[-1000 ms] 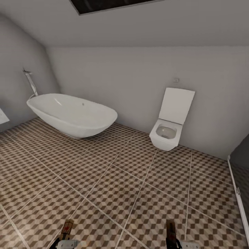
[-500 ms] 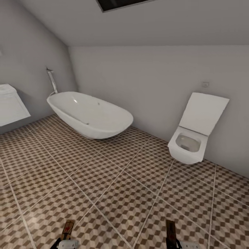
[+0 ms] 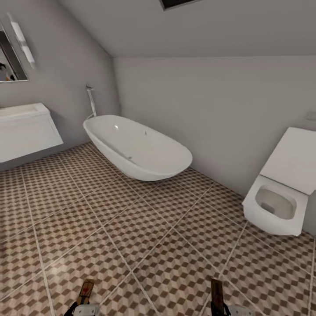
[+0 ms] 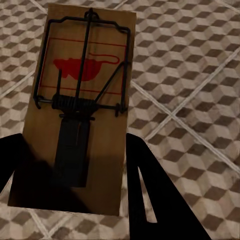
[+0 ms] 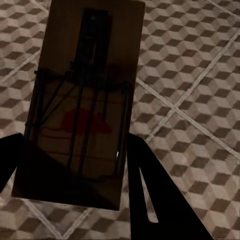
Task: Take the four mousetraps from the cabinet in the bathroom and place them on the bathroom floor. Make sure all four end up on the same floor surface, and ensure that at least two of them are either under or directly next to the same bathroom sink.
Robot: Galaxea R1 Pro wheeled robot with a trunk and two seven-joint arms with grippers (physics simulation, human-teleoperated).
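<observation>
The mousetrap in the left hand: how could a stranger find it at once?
At the head view's bottom edge, over the cube-patterned floor, two hands each hold a mousetrap. The mousetrap in the left hand is a brown board with black wire; its red mouse print lies toward the far end, unlike the trap in the right hand.

Floor (image 3: 145, 245): matt tile, printed cube pattern in brown, beige and white, pale grout. Tub (image 3: 138, 149) at my 12 o'clock: smooth white, glossy, small highlights on the inner wall. Toilet (image 3: 276, 206) at 2: same smooth white, duller sheen. Walls (image 3: 210, 109): flat matt grey. Left trap (image 4: 82, 110): bare matt wood board, red printed mouse, dark wire and coil that look like metal. Right trap (image 5: 85, 100): same wood, shadowed, dark wire.
</observation>
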